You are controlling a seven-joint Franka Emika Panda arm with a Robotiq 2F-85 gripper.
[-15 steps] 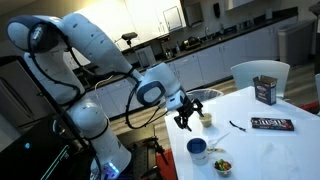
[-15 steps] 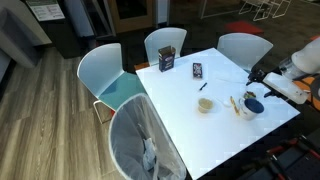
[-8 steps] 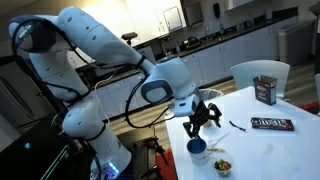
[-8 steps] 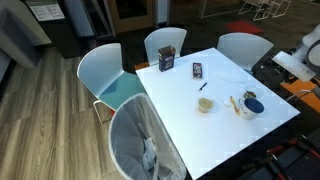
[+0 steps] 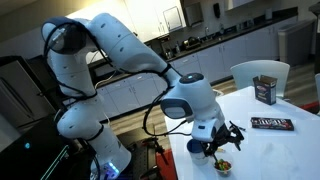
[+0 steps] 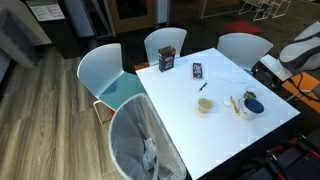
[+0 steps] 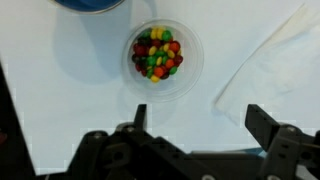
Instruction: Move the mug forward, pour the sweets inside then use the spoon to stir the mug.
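Wrist view is showing the gripper [image 7: 200,128] hovering empty, jaws spread wide, over the dish of sweets [image 7: 155,55]. The mug [image 7: 90,3] is sitting just beyond it. Pouring and stirring are apparently remaining; the spoon [image 6: 203,86] is lying untouched, beside the mug.

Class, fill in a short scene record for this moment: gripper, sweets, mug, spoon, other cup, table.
gripper: open and empty, hovers over the sweets
sweets: multicoloured, heaped in a small clear dish
mug: blue, beside the dish, cut off at the top edge of the wrist view
spoon: thin and pale, lies flat, beside the mug
cream cup: upright, near the spoon
table: white
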